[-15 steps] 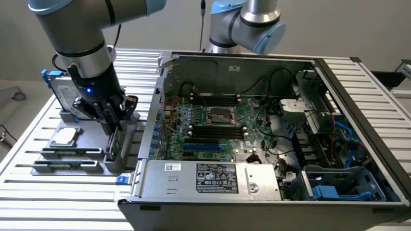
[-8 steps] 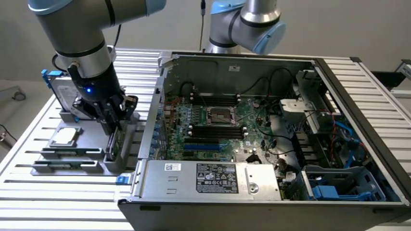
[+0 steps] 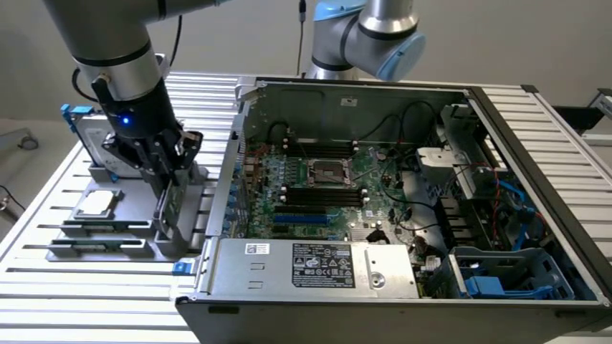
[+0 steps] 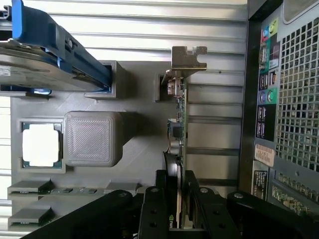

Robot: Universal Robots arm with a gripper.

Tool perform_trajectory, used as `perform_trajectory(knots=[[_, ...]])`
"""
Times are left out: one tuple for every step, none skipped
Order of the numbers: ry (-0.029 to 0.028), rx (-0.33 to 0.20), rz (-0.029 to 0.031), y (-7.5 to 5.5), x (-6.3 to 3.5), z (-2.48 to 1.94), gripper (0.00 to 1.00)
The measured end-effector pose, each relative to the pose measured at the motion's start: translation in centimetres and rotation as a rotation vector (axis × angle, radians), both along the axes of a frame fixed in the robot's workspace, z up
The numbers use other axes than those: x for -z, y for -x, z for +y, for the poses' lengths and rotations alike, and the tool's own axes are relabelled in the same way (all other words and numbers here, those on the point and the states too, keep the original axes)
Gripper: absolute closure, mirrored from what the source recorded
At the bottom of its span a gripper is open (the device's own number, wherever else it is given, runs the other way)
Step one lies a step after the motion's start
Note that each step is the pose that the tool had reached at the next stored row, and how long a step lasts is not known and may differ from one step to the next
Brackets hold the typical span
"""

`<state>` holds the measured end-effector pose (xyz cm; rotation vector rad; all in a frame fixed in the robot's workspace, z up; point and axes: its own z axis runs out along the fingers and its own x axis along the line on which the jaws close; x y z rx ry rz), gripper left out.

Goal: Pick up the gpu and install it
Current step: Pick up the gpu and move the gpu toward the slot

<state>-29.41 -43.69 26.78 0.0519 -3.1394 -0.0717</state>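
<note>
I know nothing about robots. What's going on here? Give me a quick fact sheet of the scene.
Robot: one arm, its gripper low over a gray holder
Holder location: on the exterior view's left of an open computer case
Gripper position: astride the gpu, at the end away from its silver bracket
gpu: standing on edge in the holder, not yet in the case
Also in holder: square CPU chip; hard drive in blue frame
Case: side open, motherboard exposed

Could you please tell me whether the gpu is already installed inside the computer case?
No, the gpu stands on edge in the gray holder outside the case, with the claw at it.
</note>
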Motion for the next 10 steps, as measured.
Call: perform_trajectory(knots=[[0.0001,0.000,0.0001,0.0,-0.45,0.00,0.74],[0.0001,0.000,0.0001,0.0,-0.90,0.00,0.74],[0.0000,0.000,0.0001,0.0,-1.35,0.00,0.74],[0.0001,0.000,0.0002,0.0,-1.80,0.00,0.74],[0.0000,0.001,0.0000,0.0,-2.29,0.00,0.74],[0.0000,0.001,0.0001,0.0,-2.73,0.00,0.74],[0.0001,0.001,0.0001,0.0,-3.19,0.00,0.74],[-0.0001,0.001,0.0000,0.0,-3.64,0.00,0.74],[0.0001,0.001,0.0001,0.0,-4.07,0.00,0.74],[0.0000,0.001,0.0000,0.0,-4.52,0.00,0.74]])
